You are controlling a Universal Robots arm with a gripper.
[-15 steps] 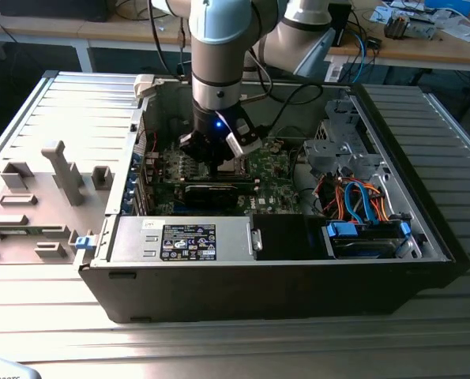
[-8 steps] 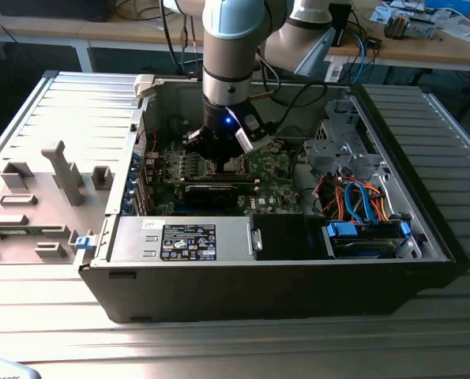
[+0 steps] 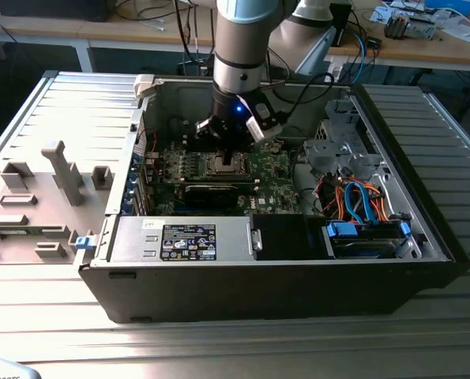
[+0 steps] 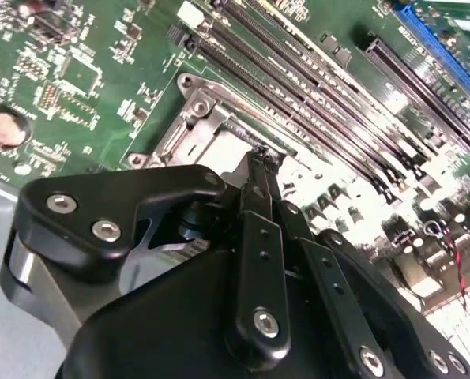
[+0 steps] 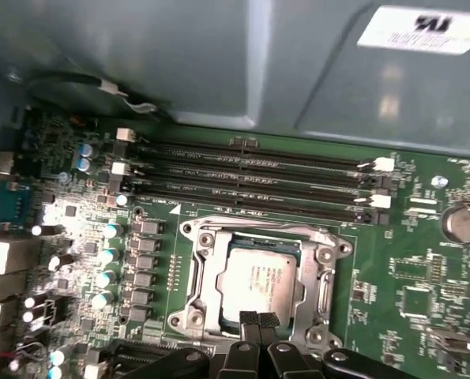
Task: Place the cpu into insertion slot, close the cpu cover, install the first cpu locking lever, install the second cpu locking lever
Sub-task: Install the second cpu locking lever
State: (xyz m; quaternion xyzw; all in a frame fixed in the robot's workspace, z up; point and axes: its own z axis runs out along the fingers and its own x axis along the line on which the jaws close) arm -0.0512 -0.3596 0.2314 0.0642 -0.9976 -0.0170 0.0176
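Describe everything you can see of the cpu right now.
The cpu is a small flat square chip with a dull silver-grey metal top carrying faint print. In the first wrist view it lies level inside the insertion slot, with the cpu cover, a thin silver frame, lying around it so the top shows through the window. The tool hovers at its near edge, fingertips together; contact cannot be told.

The cpu (image 5: 262, 276), dull silver-grey and square, lies flat in the insertion slot (image 5: 219, 264). The cpu cover (image 5: 323, 272), a silver metal frame, lies closed around it.
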